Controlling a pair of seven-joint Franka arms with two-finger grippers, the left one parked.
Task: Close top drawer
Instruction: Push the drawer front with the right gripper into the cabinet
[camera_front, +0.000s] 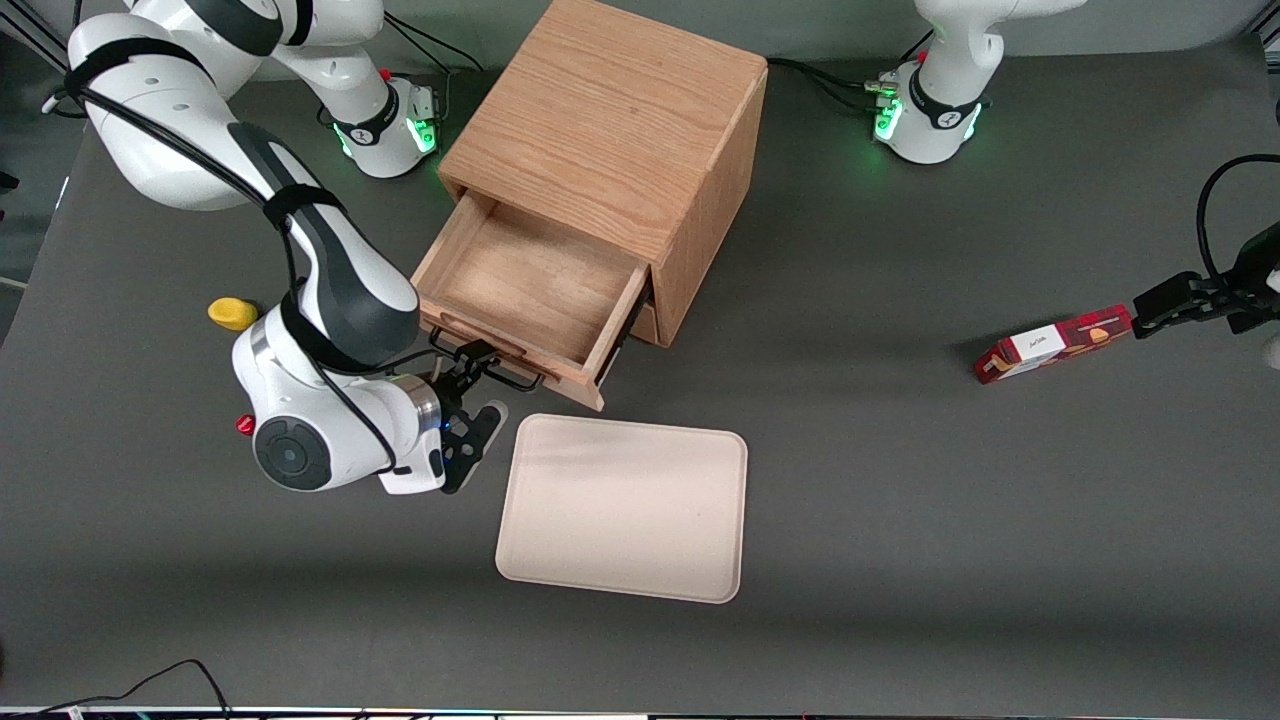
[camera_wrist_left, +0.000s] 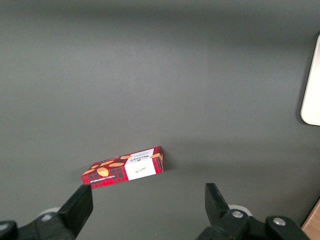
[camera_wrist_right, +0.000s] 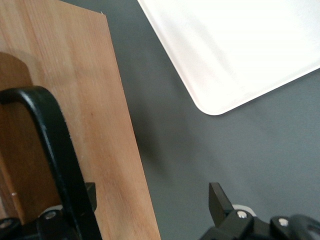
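We see the top drawer (camera_front: 530, 290) pulled well out of the boxy cabinet (camera_front: 610, 130), a shallow tray of light oak with fine straight grain, thin flat walls and a bare floor. Its thin black wire handle (camera_front: 500, 368) runs along the drawer front, bent into a shallow loop. The gripper (camera_front: 478, 400) sits right at that front, just nearer the front camera than the handle, with its dark angular fingers spread apart and gripping nothing. In the right wrist view the handle (camera_wrist_right: 55, 150) appears as a smooth, rounded black bar curving across the matte wood of the drawer front (camera_wrist_right: 95, 125), and one finger (camera_wrist_right: 89, 194) lies beside that bar while the other (camera_wrist_right: 218, 199) stands clear over the table; we cannot tell whether the first finger touches the wood.

The table (camera_front: 900, 480) is a dull, dark grey sheet with a soft, even finish. Just beside the gripper, a little nearer the front camera, lies a flat cream tray (camera_front: 625, 505), rectangular with rounded corners and a low raised rim, smooth and matte. Farther from the front camera than the gripper, by the working arm's white glossy forearm, rests a small rounded yellow object (camera_front: 232, 313). Toward the parked arm's end of the table lies a slim red tartan box (camera_front: 1050, 345) with a white label, printed cardboard by its look.
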